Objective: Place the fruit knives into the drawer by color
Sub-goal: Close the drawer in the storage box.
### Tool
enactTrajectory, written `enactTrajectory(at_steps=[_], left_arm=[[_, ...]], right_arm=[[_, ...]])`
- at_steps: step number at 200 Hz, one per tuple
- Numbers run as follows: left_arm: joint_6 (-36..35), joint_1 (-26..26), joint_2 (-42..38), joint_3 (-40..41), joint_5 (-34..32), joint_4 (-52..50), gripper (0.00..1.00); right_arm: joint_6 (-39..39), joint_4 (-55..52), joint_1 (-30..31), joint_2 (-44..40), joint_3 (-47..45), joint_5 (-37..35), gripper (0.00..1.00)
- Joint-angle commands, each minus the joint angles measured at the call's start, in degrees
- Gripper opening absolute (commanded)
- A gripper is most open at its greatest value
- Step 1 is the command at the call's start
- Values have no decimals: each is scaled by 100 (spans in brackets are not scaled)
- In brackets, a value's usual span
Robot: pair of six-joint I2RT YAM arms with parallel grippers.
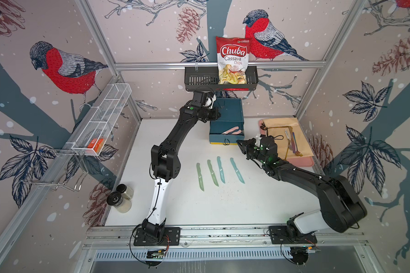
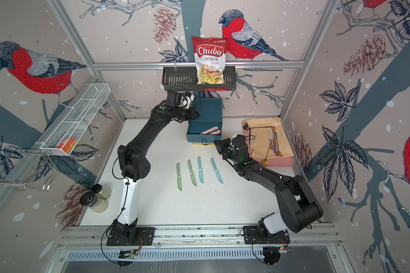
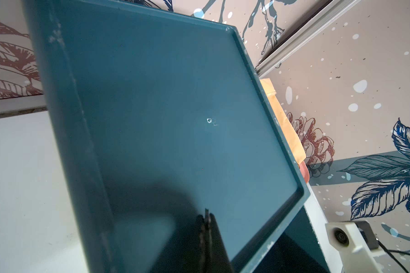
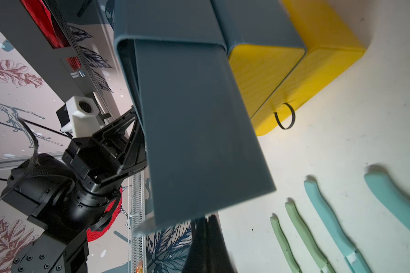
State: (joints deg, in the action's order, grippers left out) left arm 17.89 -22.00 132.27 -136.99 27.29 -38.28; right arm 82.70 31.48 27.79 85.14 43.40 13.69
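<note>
White tabletop [image 1: 258, 201], and the teal knife [image 1: 237, 170] lay at six o'clock from the right gripper [image 1: 240, 144], the nearer one, long axis twelve-to-six; that gripper's jaws were together, empty.

Left arm [image 1: 175, 139] and right arm [image 1: 317, 186]: black jointed housings, one white link farthest from the claw, on screwed black base plates [image 1: 156, 234]. Left claw [image 3: 207, 214] and right claw [image 4: 207, 218] are black tapered fingers. Behind each claw: white camera block [image 4: 82, 111], green lights [image 1: 262, 147], thin black cables [image 4: 33, 144].
</note>
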Motion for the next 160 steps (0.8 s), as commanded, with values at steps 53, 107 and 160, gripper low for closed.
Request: enactTrajectory(at_steps=[53,107,160], left_arm=[[-73,-11,79,10,31,-399,0],[-182,-17,69,33,13,-500,0],[-166,-15,66,75,65,-472,0]], right_arm=[[73,924,-162,1086,745,415,0],[190,1184,-193,1768,1371,432,0],[342,1427,-217,2229,1723,480,0]])
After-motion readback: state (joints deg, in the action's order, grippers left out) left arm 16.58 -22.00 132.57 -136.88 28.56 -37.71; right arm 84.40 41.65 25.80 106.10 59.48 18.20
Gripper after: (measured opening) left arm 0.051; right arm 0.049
